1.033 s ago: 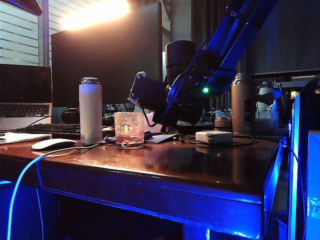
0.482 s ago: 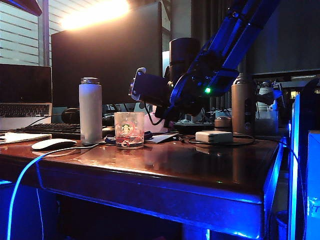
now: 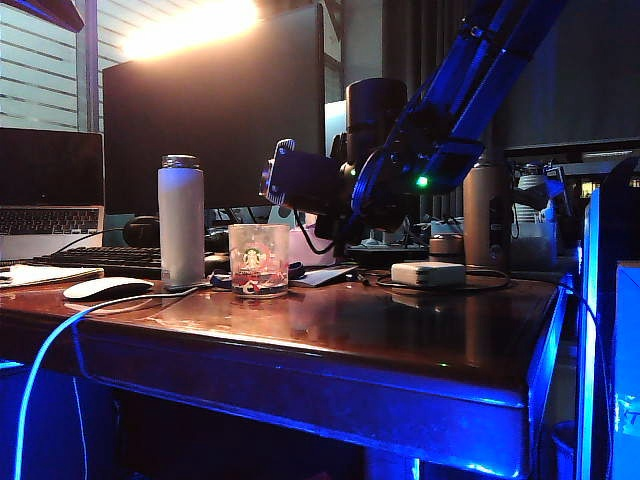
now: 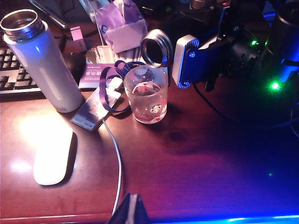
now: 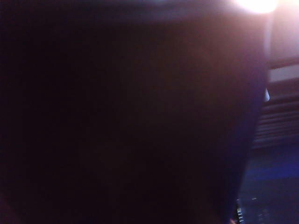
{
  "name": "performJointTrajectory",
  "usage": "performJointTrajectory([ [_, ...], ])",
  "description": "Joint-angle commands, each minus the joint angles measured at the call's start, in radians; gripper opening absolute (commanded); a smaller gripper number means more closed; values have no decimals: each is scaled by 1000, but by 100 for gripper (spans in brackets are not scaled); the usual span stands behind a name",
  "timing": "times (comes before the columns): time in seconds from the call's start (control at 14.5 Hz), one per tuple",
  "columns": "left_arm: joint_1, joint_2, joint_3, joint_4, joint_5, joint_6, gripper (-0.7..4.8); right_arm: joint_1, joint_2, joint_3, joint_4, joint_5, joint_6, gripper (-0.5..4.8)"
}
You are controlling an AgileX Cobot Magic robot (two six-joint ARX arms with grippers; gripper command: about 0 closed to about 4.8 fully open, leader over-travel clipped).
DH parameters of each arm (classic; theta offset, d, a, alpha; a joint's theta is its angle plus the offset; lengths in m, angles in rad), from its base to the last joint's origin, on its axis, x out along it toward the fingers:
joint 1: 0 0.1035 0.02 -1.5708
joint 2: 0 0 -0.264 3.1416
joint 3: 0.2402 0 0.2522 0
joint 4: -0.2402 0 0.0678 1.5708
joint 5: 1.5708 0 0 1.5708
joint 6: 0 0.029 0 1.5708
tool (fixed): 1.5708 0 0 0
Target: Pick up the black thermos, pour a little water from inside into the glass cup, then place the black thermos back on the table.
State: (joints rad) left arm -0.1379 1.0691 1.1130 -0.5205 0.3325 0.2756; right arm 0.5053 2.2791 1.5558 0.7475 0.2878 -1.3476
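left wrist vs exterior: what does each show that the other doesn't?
Left wrist only: the black thermos from above, its open metal mouth tipped over the glass cup; the lanyard and card beside the cup.

Exterior only: the bronze flask, laptop and monitor.

Both: glass cup, white flask, mouse, and the right hand gripping the thermos. Left hand barely shows.

Right gripper [image 3: 345, 215] clamped, left gripper [image 4: 130, 211] high.

The black thermos [image 5: 131, 116] fills the right wrist view, hiding the fingers.
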Motion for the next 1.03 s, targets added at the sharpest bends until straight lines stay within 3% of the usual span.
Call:
performJointTrajectory([
  [0.07,-1,-3,5,0,5,-2,-5,-4,-14,13,65,-13,-49,241],
  [0.41,-1,-3,5,-2,5,-2,-5,-5,-13,13,65,-55,-128,241],
  [1.03,-1,-3,5,-13,5,-2,-5,-5,-13,13,65,-32,-64,241],
])
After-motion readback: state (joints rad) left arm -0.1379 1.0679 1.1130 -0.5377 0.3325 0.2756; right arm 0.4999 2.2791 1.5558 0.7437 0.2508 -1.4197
